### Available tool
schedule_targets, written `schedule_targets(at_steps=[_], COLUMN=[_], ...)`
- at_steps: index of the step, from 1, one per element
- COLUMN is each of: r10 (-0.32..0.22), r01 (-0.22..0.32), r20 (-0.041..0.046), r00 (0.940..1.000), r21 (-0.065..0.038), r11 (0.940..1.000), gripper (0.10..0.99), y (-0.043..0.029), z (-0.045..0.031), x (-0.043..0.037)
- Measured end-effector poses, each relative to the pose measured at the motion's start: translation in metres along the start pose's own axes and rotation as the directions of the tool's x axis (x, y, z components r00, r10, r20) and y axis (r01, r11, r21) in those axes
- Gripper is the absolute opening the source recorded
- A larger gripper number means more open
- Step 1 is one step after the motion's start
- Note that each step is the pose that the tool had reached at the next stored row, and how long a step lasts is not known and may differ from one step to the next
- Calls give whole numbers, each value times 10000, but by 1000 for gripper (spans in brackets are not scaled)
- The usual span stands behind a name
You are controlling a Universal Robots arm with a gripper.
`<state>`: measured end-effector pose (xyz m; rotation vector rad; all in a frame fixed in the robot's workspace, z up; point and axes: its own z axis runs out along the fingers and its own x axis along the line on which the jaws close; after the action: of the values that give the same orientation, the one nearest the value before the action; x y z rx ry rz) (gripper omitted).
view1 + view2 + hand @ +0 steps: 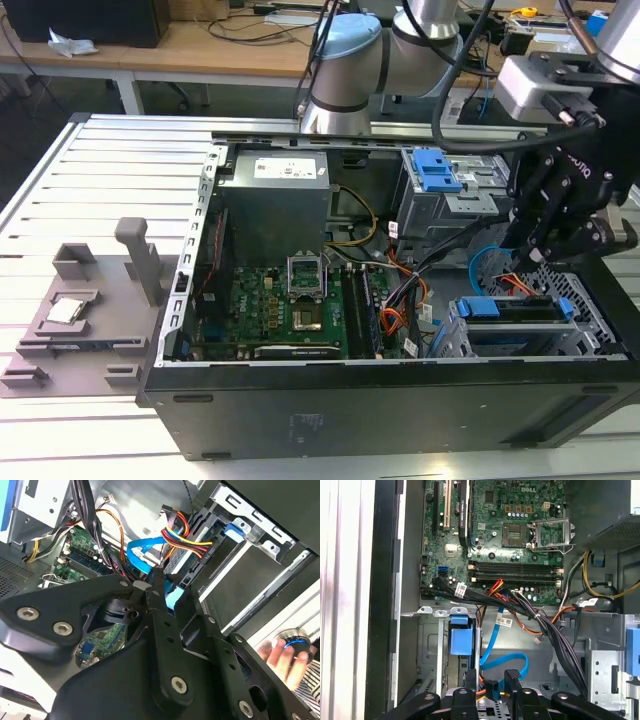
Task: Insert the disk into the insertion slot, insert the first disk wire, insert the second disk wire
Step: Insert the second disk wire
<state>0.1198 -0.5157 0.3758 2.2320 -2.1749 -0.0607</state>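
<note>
Disk (515, 312) seated, wiring under way: that is my reading of the step in hand. The claw (491, 677) reaches down into the open computer case (350, 400), just above the rear of the low perforated insertion slot (470, 340). Its fingers (470, 679) stand narrow, and a small black plug sits between them. This plug ends the blue disk wire (505, 661), a flat ribbon that loops up behind the claw toward the motherboard (510, 525). From both wrist views the plug appears pinched, though the exact contact is hard to make out.

The disk stands on its edge inside the slot at the case corner on the exterior view's right, with its bright blue carrier showing at both ends. So the first step looks done. Whether either wire is fully home cannot be told. A bundle of red, yellow and black wires (186, 542) runs close beside the blue ribbon toward the same end of the disk.

Seating the plug, as I judge it, calls for squaring it with its socket and pushing straight, clear of the crowded cables.

Farther out, a taller cage with two blue latches (440, 175) stands behind the slot. The case rests on a slatted metal surface (100, 170). In the second wrist view a person's hand (285, 657) rests by a round blue-ringed button outside the case.
</note>
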Motion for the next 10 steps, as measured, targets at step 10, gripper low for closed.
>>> schedule_targets(at_steps=[10], r10=[-7], r01=[7], r20=[1], r00=[10000], r21=[0], r11=[10000], gripper=[165], y=[0], z=[1], x=[0])
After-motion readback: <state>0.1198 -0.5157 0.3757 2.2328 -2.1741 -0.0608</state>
